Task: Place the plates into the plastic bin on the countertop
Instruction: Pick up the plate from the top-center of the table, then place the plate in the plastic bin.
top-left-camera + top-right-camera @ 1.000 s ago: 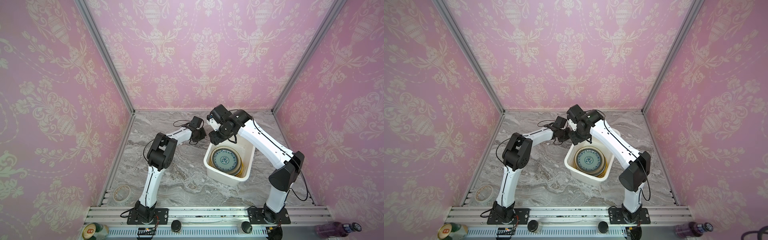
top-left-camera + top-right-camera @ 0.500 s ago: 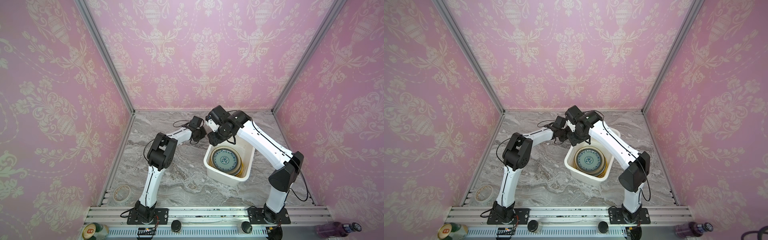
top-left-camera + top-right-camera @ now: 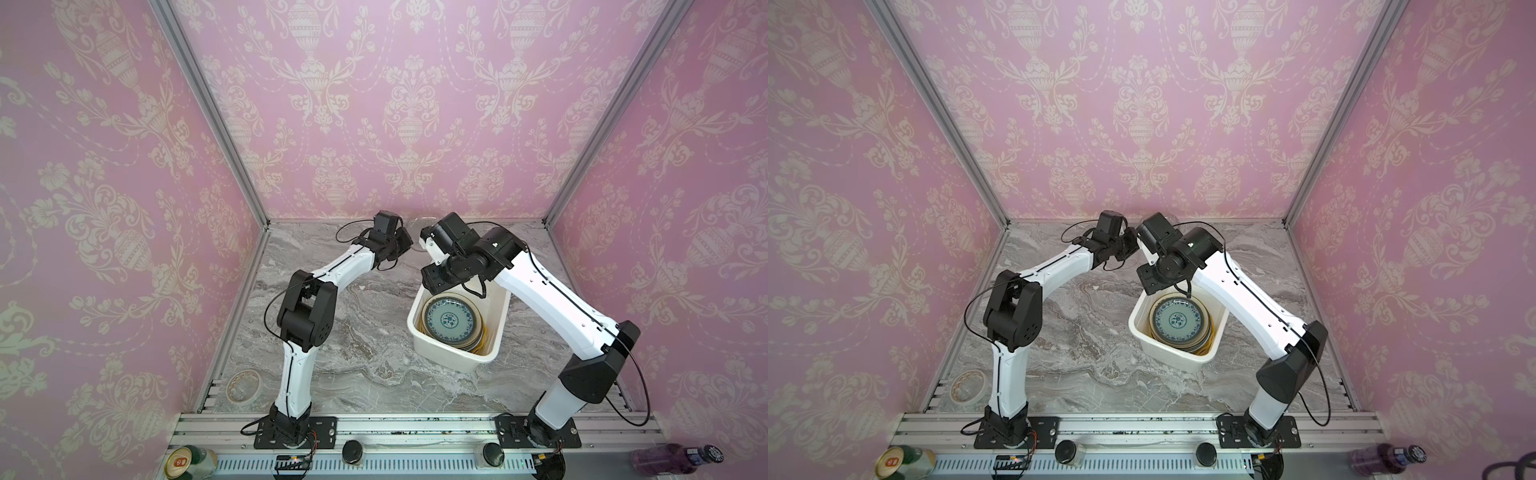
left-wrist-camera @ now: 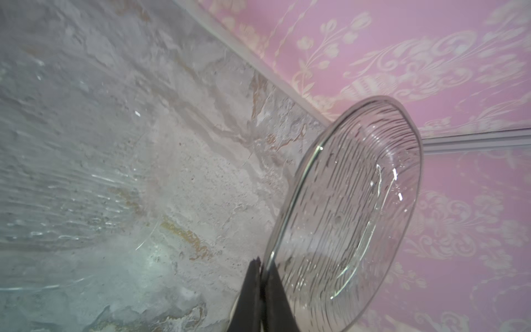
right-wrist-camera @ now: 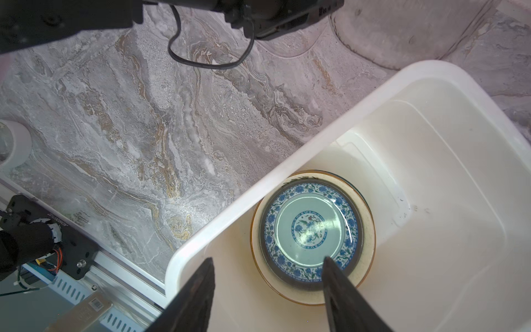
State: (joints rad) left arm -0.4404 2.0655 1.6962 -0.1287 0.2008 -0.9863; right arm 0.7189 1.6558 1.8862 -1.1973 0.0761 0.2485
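One change is seen in a second: the left gripper (image 4: 263, 264) has been drawn fully together on its catch and raised with it, and the scene is otherwise nearly as it was. At the front-left corner of the countertop (image 3: 365, 332), one roll of tape (image 3: 243, 386) is seen lying flat. A broad stretch of bare marble is left between it and the plastic bin (image 3: 449, 357).

Near the back wall (image 3: 407, 124), the left gripper is pinched onto the rim of one clear glass plate (image 4: 353, 207). This ribbed plate is held tilted and lifted off the surface, with its far edge close to the wall. What looks like a second glass plate (image 4: 71, 184), blurred, is seen lying flat on the marble beside it.

Further right, the right gripper (image 5: 267, 258) is held with its fingers spread and nothing between them, above the bin's back-left end. One bin is set right of centre, skewed to the front rail. One stack of plates is lodged by its left wall, with a teal patterned plate (image 5: 310, 230) on top; the layers below cannot be counted. Bare bin floor is left to the right of the stack.
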